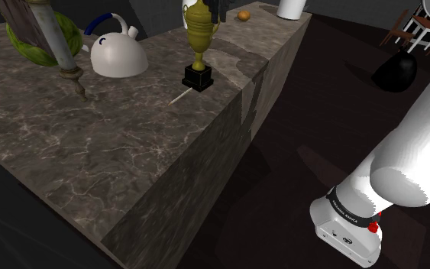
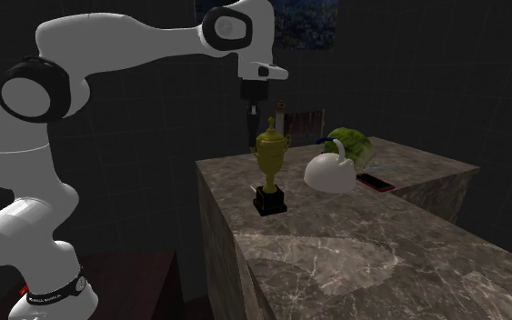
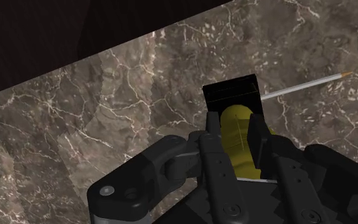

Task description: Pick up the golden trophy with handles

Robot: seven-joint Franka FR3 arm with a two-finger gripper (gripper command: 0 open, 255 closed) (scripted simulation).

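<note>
Gripper point(image 3: 234, 127) is down at the top of the gold trophy point(image 1: 198, 38); can't tell if it is clamped, only around it or still beside it. Trophy stands upright on its black base point(image 1: 197, 77) on the marble counter point(image 1: 91, 153), near the edge, with a white kettle point(image 1: 118, 55) beside it and a thin pale stick point(image 3: 304, 86) by the base. Step, likely: getting a grip on the trophy. Centre the squeeze on the cup body, not a handle. Then lift straight up, slowly. If the hold is high, the base may swing. Keep clear of the kettle.

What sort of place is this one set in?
Likely a home kitchen: a stone-patterned counter, with a white kettle and a green melon on it.
</note>
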